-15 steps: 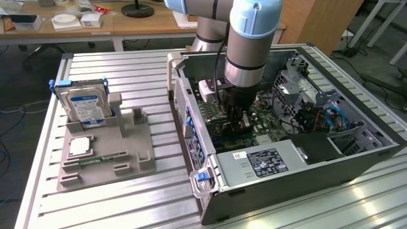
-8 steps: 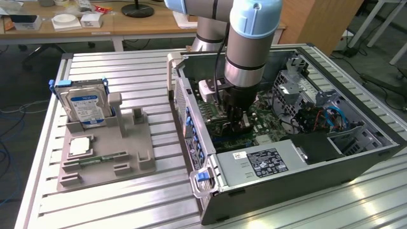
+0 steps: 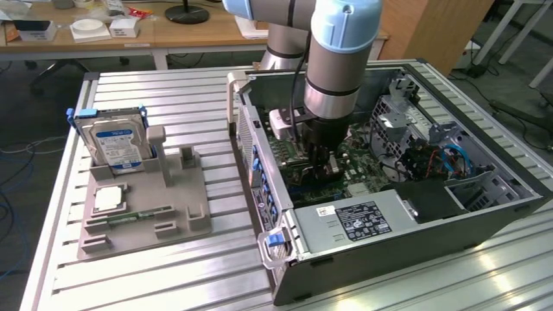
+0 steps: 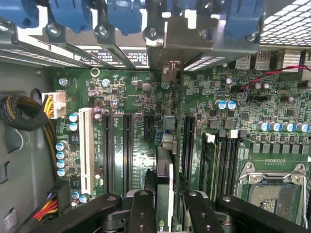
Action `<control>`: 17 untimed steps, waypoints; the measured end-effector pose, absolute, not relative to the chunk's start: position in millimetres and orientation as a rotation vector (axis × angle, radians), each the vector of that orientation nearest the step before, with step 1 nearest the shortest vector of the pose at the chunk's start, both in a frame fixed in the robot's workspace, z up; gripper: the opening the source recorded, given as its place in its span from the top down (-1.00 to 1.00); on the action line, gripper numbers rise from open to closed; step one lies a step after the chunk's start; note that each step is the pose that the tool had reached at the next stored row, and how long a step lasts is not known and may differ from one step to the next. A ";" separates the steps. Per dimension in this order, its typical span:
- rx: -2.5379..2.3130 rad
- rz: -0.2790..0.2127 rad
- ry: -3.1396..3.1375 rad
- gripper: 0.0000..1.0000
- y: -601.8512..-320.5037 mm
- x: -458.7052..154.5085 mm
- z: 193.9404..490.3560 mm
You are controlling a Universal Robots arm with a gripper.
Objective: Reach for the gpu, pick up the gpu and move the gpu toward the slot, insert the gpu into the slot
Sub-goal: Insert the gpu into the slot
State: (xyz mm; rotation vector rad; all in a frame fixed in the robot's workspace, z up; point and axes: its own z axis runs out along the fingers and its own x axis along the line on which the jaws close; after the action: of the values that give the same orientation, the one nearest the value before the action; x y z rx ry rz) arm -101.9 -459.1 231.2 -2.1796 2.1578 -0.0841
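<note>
Pincer (image 4: 163, 206) is closed on the gpu (image 4: 164, 184), held edge-on between the two fingers (image 4: 142, 213) down inside the open PC case (image 3: 484, 214). Card's long axis runs parallel to the black expansion slots (image 4: 128, 150) on the motherboard (image 4: 141, 104), hanging just above the board between two of them, bracket end toward the case's rear slot covers (image 4: 121, 14). Hard drive (image 3: 116, 146) sits in its holder on the worktop (image 3: 199, 91), well apart on the exterior view's left.

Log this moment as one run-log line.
end effector: shut on gpu | place: inside computer case, above motherboard | gpu: edge-on over slots
</note>
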 end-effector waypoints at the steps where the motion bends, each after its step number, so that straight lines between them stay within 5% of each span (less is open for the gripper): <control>1: -2.180 -0.084 2.158 0.47 -459.1 -101.9 231.2; 17: -2.180 -0.084 2.158 0.47 -459.1 -102.6 227.1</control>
State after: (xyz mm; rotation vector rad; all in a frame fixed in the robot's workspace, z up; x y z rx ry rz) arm -102.6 -459.1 227.1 -2.1799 2.1581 -0.0839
